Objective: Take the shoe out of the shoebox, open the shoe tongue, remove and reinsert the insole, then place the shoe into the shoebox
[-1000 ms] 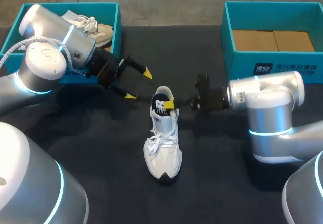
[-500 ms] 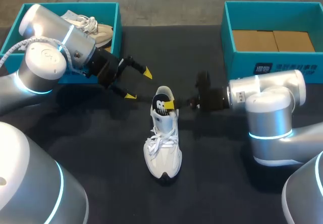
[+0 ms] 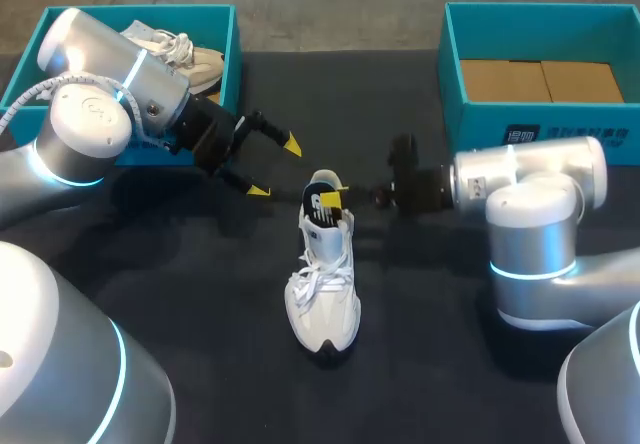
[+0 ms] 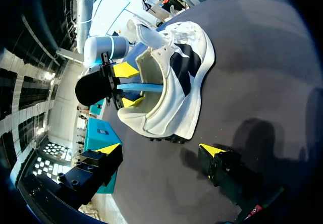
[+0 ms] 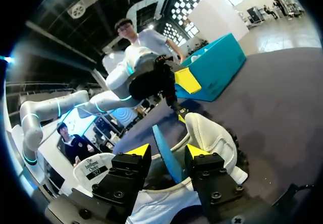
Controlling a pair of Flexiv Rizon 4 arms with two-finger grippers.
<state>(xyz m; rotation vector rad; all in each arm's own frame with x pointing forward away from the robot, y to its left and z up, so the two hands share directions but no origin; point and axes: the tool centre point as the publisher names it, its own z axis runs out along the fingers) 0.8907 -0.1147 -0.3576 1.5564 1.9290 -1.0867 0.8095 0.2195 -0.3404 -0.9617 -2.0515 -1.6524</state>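
A white laced shoe [image 3: 322, 284] stands on the black table, toe toward the near edge. A blue insole [image 3: 318, 205] sticks up on edge from its heel opening. My right gripper [image 3: 340, 202] reaches in at the heel. In the right wrist view its fingers are parted, with the thin insole [image 5: 165, 156] loose in the gap over the shoe [image 5: 212, 138]. The left wrist view shows the same: right gripper [image 4: 129, 86], insole [image 4: 144, 87], shoe [image 4: 181, 82]. My left gripper [image 3: 274, 169] hangs open and empty just left of the heel, its own tips [image 4: 160, 151] well apart.
A teal box [image 3: 228, 74] at the back left holds a beige shoe [image 3: 195, 59]. A second teal box [image 3: 530, 129] at the back right shows a brown cardboard floor. Bare black table lies around the white shoe.
My right gripper's fingers have parted, letting go of the insole they were pinching at the heel. The left arm and the shoe have not moved.
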